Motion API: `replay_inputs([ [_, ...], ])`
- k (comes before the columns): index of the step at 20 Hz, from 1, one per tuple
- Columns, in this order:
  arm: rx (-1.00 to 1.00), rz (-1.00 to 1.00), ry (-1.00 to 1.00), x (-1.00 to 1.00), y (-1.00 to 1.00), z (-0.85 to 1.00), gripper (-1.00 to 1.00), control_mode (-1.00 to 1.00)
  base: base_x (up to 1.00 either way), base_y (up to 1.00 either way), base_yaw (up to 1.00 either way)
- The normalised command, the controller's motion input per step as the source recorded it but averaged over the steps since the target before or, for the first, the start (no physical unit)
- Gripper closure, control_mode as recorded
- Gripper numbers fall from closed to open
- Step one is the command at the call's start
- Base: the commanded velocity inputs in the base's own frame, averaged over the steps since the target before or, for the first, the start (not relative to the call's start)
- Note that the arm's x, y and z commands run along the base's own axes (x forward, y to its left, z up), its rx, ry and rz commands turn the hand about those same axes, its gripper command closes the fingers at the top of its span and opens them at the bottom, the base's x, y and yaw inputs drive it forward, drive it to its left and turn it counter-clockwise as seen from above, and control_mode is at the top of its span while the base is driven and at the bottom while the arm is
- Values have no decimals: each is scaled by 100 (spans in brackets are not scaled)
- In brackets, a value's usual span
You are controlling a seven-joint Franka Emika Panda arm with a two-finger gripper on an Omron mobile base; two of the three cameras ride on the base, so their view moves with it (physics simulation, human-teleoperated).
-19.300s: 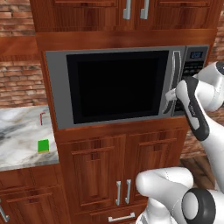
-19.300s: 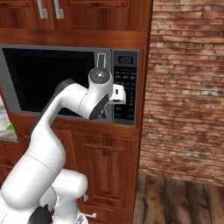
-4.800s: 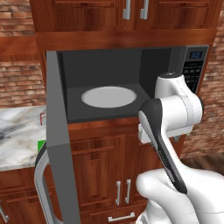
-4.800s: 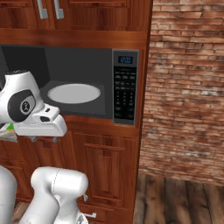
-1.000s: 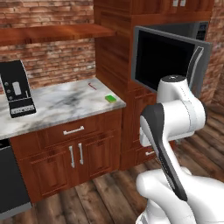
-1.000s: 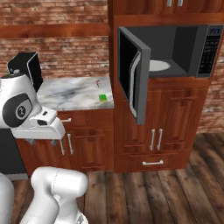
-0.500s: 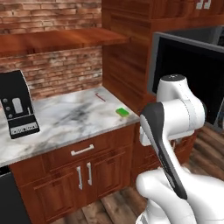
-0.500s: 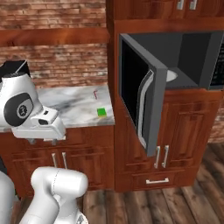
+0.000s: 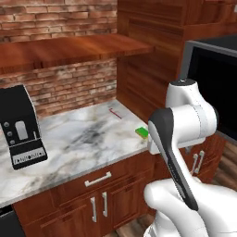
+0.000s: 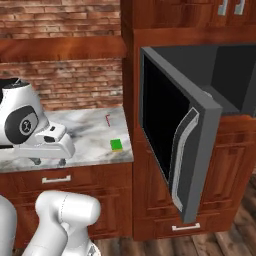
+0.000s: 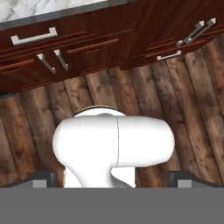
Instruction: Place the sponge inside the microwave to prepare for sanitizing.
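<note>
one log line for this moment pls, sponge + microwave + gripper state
sponge: on marble counter near right edge, not held | microwave: door swung open | gripper: in front of counter, holding nothing, fingers state unclear | phase: before pickup

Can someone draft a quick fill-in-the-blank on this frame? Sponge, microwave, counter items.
1. The sponge lies on the marble ____.
2. The microwave door stands ____.
3. The thin stick behind the sponge is ____ in color.
4. The black coffee machine stands on the counter in front of a ____ wall.

Missing words: counter; open; red; brick
</note>
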Motion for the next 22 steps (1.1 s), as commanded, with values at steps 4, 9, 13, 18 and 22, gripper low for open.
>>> replay_inputs([
  [4, 0, 0, 0, 0, 0, 0, -100, 100, 56, 9, -1],
  [9, 0, 0, 0, 0, 0, 0, -100, 100, 64, 0, 0],
  [13, 0, 0, 0, 0, 0, 0, -100, 100, 56, 0, 0],
  [18, 0, 0, 0, 0, 0, 0, -100, 100, 34, -6, 0],
  [22, 0, 0, 0, 0, 0, 0, -100, 100, 16, -28, 1],
])
